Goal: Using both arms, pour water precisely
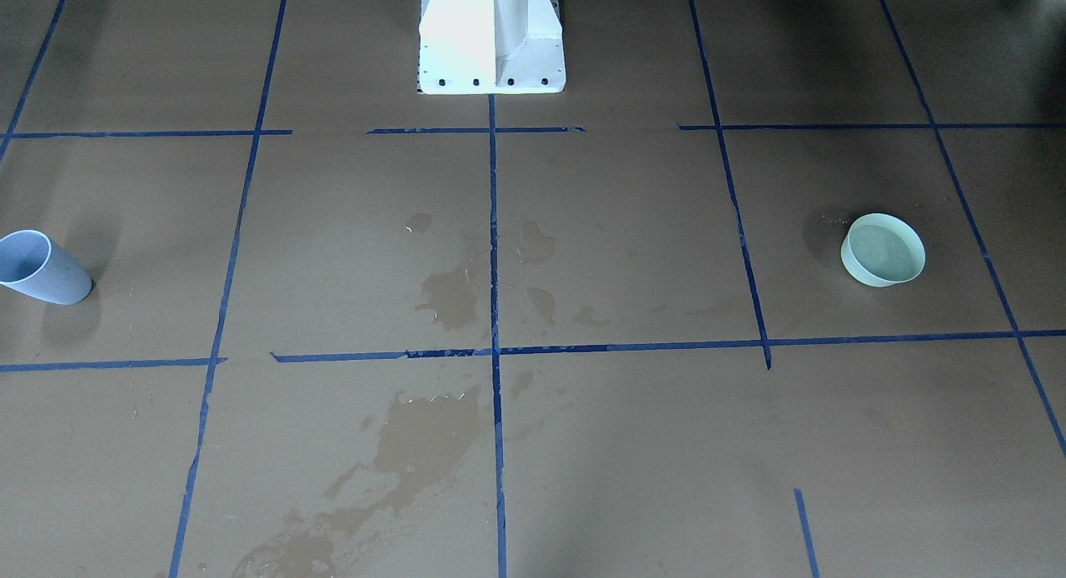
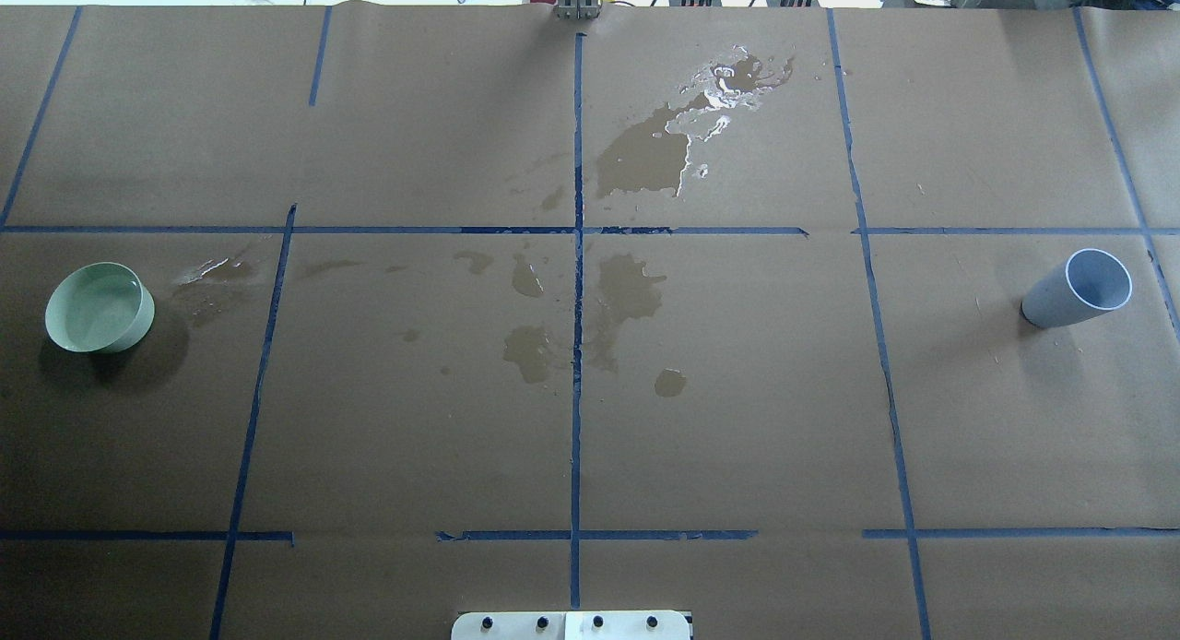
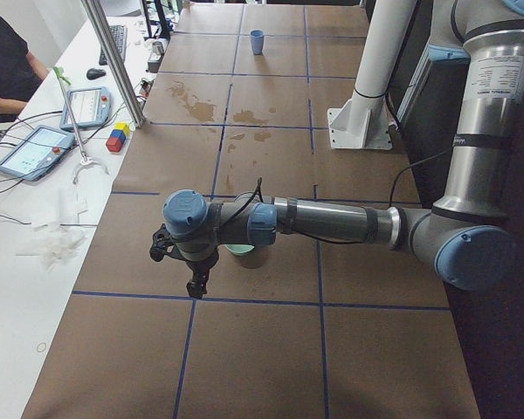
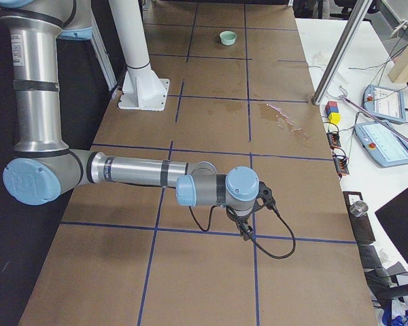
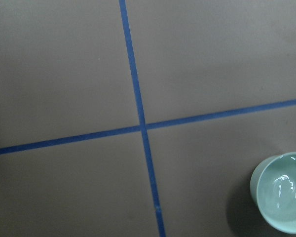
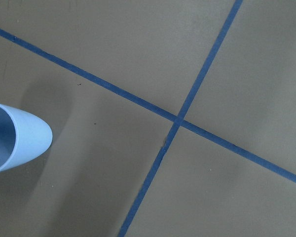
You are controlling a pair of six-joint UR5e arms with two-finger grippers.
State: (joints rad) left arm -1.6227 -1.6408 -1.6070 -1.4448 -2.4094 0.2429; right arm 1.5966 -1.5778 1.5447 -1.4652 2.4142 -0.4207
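Observation:
A pale green bowl (image 2: 100,306) stands on the table's left side and holds clear water (image 5: 286,186) with white glints. It also shows in the front view (image 1: 883,249) and far off in the exterior right view (image 4: 227,37). A pale blue cup (image 2: 1079,288) stands upright on the right side, its rim seen in the right wrist view (image 6: 15,138). The left arm (image 3: 332,223) reaches out high near the bowl, and its gripper (image 3: 194,281) hangs beside it. The right arm (image 4: 136,170) stretches likewise, with its gripper (image 4: 245,229) pointing down. I cannot tell whether either gripper is open or shut.
Dark wet stains (image 2: 627,294) mark the brown paper in the middle, and glistening spilled water (image 2: 728,87) lies near the far edge. Blue tape lines (image 2: 577,253) divide the table. The white pedestal base (image 1: 491,37) stands at the robot's side. Tablets and a person are on the side desk (image 3: 35,148).

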